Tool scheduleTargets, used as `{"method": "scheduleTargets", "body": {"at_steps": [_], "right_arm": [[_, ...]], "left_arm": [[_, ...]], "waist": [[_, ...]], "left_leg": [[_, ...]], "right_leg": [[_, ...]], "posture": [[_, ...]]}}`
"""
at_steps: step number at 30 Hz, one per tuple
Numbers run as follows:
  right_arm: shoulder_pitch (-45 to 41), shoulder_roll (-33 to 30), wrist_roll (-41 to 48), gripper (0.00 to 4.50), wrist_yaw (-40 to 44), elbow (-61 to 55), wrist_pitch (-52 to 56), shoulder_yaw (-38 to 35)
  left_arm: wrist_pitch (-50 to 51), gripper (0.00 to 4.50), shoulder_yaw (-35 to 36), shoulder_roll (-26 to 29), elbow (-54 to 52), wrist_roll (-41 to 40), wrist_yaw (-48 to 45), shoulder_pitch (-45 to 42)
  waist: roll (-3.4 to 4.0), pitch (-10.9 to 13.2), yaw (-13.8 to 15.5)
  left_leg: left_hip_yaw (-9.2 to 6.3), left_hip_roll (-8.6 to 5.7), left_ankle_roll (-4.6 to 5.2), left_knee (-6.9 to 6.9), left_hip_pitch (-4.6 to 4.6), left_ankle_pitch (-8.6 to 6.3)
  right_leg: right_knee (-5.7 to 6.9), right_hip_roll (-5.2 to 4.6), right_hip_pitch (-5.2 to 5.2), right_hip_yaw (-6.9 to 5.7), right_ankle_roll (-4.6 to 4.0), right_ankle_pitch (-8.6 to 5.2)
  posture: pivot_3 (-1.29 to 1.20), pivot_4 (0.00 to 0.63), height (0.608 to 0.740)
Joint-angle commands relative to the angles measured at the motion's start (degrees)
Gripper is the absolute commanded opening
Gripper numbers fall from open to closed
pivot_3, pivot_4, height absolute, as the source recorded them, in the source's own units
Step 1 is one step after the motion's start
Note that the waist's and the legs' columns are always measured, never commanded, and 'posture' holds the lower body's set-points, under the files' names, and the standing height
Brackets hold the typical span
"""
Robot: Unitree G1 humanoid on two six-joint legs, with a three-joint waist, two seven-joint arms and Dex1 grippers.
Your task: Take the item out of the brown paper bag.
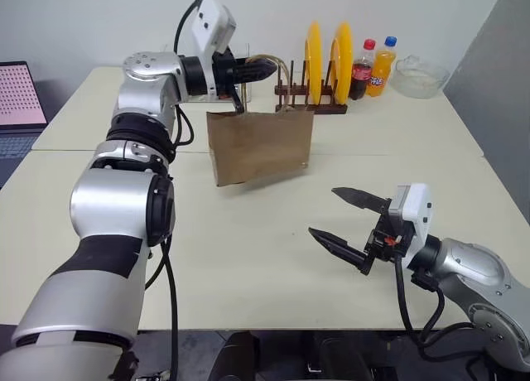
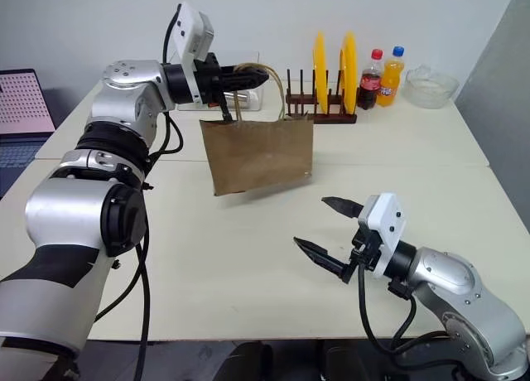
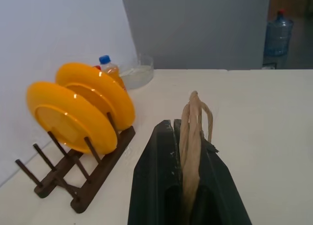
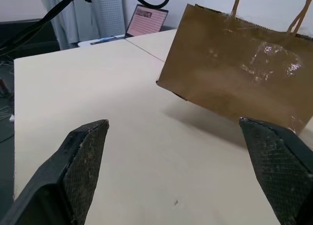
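Brown paper bag (image 1: 259,146) hangs by its thin handles (image 3: 192,137), clamped in the left gripper (image 1: 258,67). It looks light and floppy. Right gripper (image 1: 346,219) waits wide apart.

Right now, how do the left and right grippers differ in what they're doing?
The left gripper is shut on the brown paper bag's handles, holding the brown paper bag up off the table; the right gripper is open and holds nothing. The left one is raised above the bag; the right one sits low over the table, nearer the robot. Both have two black fingers.
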Motion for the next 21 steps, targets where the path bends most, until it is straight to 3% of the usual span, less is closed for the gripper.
{"method": "scheduleTargets", "body": {"at_steps": [1,7,21], "right_arm": [[1.3,0.2,-0.1,4.50,-4.0,-4.0,0.6,-2.3],[3.9,0.2,-4.3,4.50,-10.6,-7.6,1.4,-3.3],[5.2,3.1,-5.4,4.50,-15.9,-11.2,0.2,-4.6]], "left_arm": [[-2.2,0.03,1.4,-0.9,-0.4,0.0,-0.8,-3.7],[-3.2,0.03,1.7,-3.8,0.3,0.5,-2.2,-3.6],[-6.2,0.03,0.8,-5.6,1.1,3.7,-4.7,-2.2]], "waist": [[0.00,0.0,0.0],[-0.01,0.0,0.1],[-0.01,0.0,0.0]], "left_leg": [[0.01,0.00,0.00,0.00,0.00,0.00],[0.01,0.00,0.01,0.06,0.00,0.01],[0.04,0.00,0.02,0.17,0.02,0.01]], "right_leg": [[0.00,0.00,0.00,0.02,0.00,0.00],[0.04,0.01,0.01,0.02,0.01,0.00],[0.13,0.05,0.02,0.06,0.01,0.00]], "posture": [[0.00,0.150,0.740],[0.00,0.150,0.740],[0.00,0.150,0.740]]}}
